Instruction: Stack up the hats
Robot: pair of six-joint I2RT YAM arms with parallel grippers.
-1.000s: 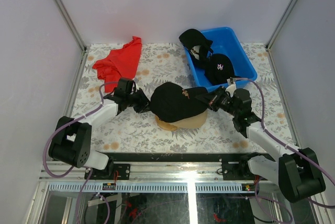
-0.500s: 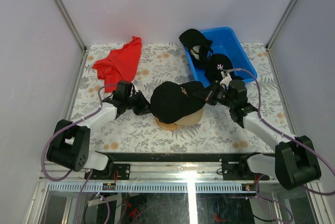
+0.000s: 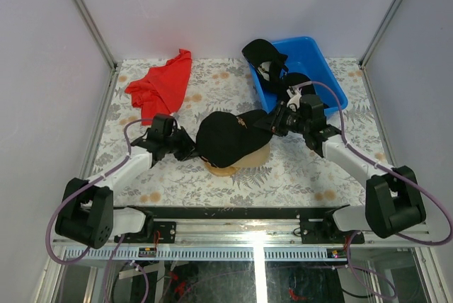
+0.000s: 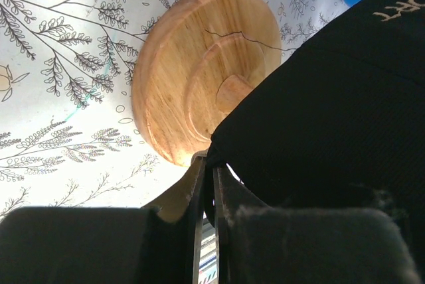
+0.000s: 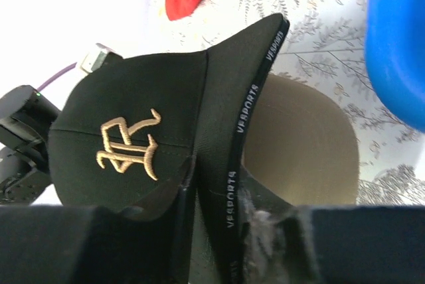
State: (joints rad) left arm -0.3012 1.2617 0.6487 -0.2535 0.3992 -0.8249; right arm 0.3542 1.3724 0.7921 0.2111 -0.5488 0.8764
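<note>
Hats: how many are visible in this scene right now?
4. A gold-lettered black cap sits mid-table, with a tan cap under it. A rim-draped black cap hangs over the blue bin, and another black cap lies inside. More may be hidden underneath.

Top view's evenly lit on my end, with only a soft shadow tucked under the black cap [image 3: 226, 140]. Both wrist cams are rougher: the floral table [image 4: 60, 98] partly blows out to white glare in the right one, and my own fingers [image 4: 299, 244] are just dark blurry blobs up close.
</note>
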